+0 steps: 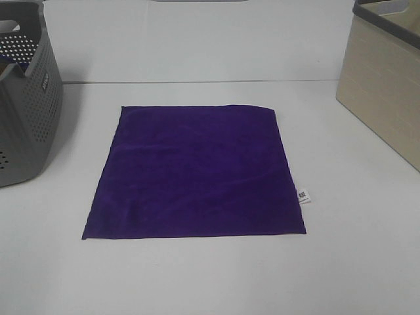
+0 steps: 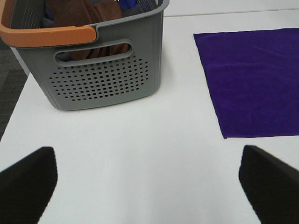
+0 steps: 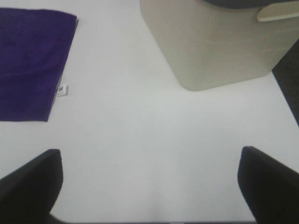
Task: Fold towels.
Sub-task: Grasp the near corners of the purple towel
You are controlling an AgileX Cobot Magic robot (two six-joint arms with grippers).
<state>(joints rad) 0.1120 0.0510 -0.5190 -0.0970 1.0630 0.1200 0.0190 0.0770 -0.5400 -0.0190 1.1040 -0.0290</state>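
The purple towel [image 1: 197,172] lies flat in the middle of the high view. If I grab a corner badly, it could slip out, or the soft cloth could bunch up and fold crooked. My left gripper [image 2: 148,179] and right gripper [image 3: 148,182] are both spread wide, hold nothing, and are off the towel.

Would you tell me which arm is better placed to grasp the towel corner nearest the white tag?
Right, probably: the tag sits on the towel's right edge, just ahead of the right gripper, whose jaws stand open.
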